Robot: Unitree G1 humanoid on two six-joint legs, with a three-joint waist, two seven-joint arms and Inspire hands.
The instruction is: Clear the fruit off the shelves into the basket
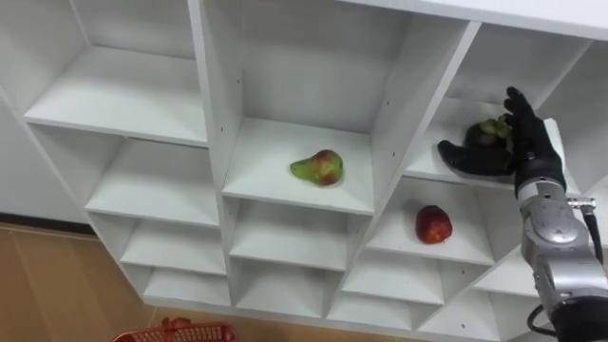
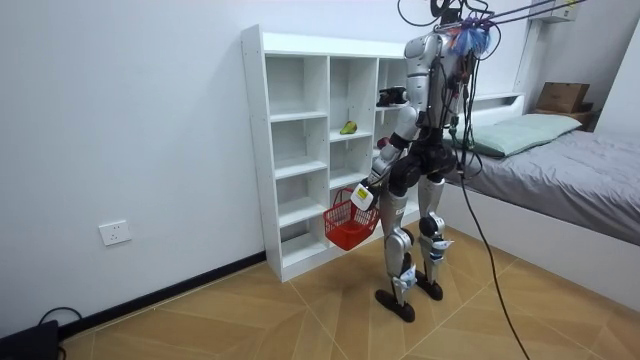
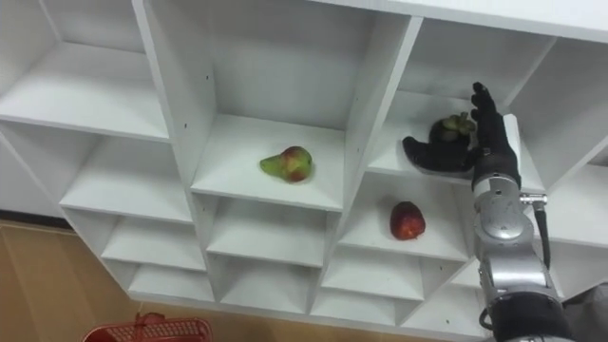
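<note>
While right hand [image 3: 489, 142] touches dark fruit [image 3: 445, 131], room view: left hand [image 2: 364, 197] holding basket [image 2: 348, 225]

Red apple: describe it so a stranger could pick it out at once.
In the white shelf unit, find the column just right of the pear. The red apple lies alone in the compartment below the right hand and the dark fruit; it alone is round and wholly red.

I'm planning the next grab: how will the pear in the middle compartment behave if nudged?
The pear lies on its side on a smooth white shelf, so it would probably roll in an arc. Its tapered neck and glossy skin may slip when grasped.
</note>
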